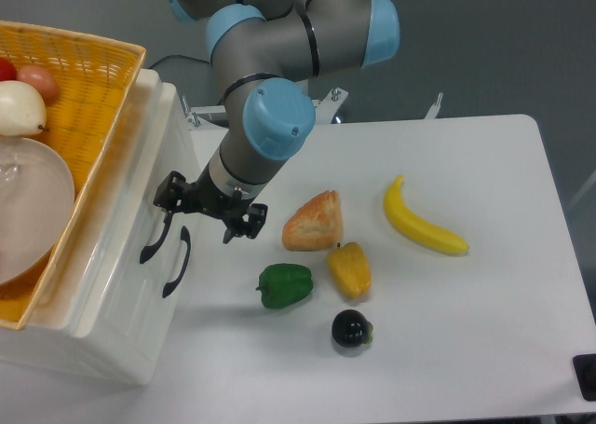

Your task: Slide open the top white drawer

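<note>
at the worktop's (521, 256) left edge you have the basket (88, 79) sitting on the white drawer unit. the top drawer (126, 214) faces right, its black handle (154, 242) just above the lower drawer's handle (177, 261). your pincer (207, 212) hangs spread open, one finger (170, 193) at the top handle, the other (244, 221) over the worktop. further right lie a green pepper (285, 285), bread (315, 221), a yellow pepper (349, 270), a dark round fruit (352, 329) and a banana (424, 221) toward the right edge.
</note>
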Robot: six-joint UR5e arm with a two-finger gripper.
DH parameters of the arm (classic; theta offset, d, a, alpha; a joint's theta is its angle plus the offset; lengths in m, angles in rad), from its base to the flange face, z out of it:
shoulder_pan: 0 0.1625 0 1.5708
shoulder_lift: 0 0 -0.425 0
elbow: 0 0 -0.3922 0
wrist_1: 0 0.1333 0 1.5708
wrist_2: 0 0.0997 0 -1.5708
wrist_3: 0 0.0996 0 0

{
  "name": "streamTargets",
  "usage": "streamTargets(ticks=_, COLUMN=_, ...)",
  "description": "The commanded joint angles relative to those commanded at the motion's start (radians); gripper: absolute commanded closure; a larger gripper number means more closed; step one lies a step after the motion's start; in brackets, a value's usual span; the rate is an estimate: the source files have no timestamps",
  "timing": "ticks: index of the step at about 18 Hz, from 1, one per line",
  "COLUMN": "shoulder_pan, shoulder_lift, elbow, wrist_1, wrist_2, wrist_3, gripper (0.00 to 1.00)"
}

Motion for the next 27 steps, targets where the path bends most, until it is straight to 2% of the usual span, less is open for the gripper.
streamTargets(ticks=27, shoulder_pan=-0.020, shoulder_lift=-0.005, elbow=0.000, wrist_1=-0.008, wrist_2=0.011, wrist_3=0.008, gripper=0.00)
